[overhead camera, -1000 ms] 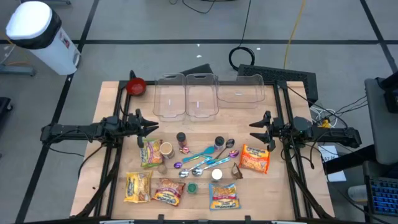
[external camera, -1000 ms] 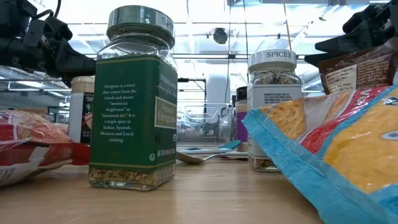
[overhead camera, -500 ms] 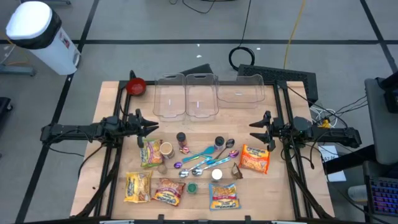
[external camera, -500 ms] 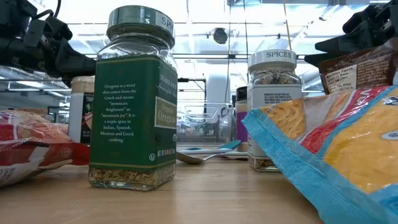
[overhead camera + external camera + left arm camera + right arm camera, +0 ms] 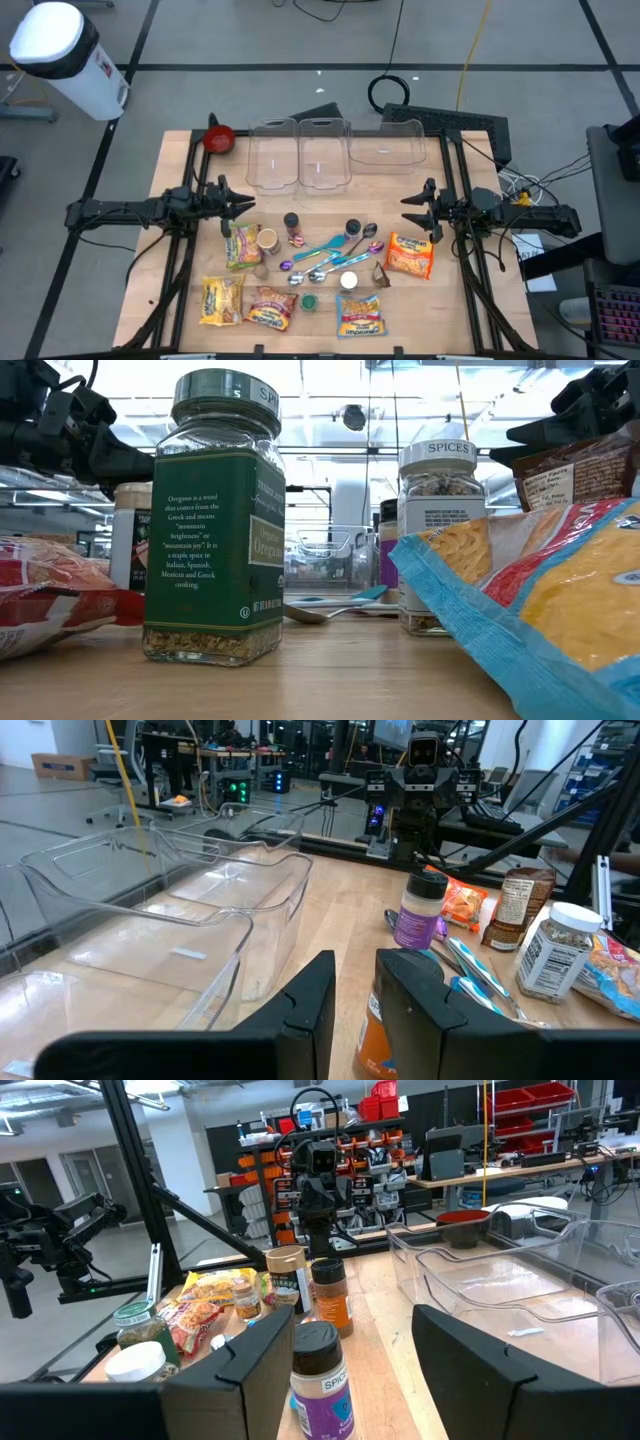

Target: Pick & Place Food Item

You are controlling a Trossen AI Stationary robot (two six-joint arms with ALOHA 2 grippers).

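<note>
Nothing has shifted in the past second — the left gripper [image 5: 246, 205], narrowly parted, and the right gripper [image 5: 405, 212], spread wider, both hover empty, so no snack packet [image 5: 409, 255] is picked yet.

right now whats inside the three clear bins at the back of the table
Nothing shows in the clear bins: the wood of the table shows through their floors in the high view. The red bowl sits beside them; its inside cannot be judged.
</note>
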